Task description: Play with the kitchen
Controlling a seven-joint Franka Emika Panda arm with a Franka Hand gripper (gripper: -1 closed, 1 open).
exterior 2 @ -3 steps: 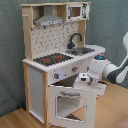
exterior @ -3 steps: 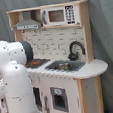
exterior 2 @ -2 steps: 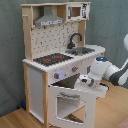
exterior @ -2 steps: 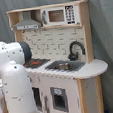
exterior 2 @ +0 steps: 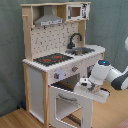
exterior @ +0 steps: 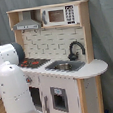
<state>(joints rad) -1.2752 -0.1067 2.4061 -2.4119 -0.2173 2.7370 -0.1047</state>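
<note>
Kitchen first: the large white and light-wood toy play kitchen (exterior: 63, 66) stood against a grey-green curtain backdrop (exterior 2: 112, 25) in both exterior views, feet on a wooden floor (exterior 2: 15, 120). Up top sat the grey extractor hood (exterior 2: 49, 20) w/ the small white microwave (exterior 2: 76, 11) beside it; below those, a white tile-pattern back wall (exterior: 48, 43). On the counter, the black-red stovetop (exterior 2: 52, 59) lay next to the metal sink (exterior: 63, 66), w/ the curved black faucet (exterior: 76, 49) arching over the basin. A row of knobs (exterior 2: 65, 73) ran along the front edge under the stovetop.

In the second exterior view the windowed oven door (exterior 2: 70, 102) hung swung out sideways and open, approx level w/ my wrist. My gripper (exterior 2: 86, 85) hung just behind that door's upper edge, at the kitchen's front, below the knobs; whether I touched the door, cannot tell. My fingers: cannot tell if apart or together.

In the first exterior view my white arm (exterior: 12, 82) filled the first exterior view's left, blocking the kitchen's lower front corner; my gripper was hidden there. A second windowed door (exterior: 59, 99) under the sink was closed.
</note>
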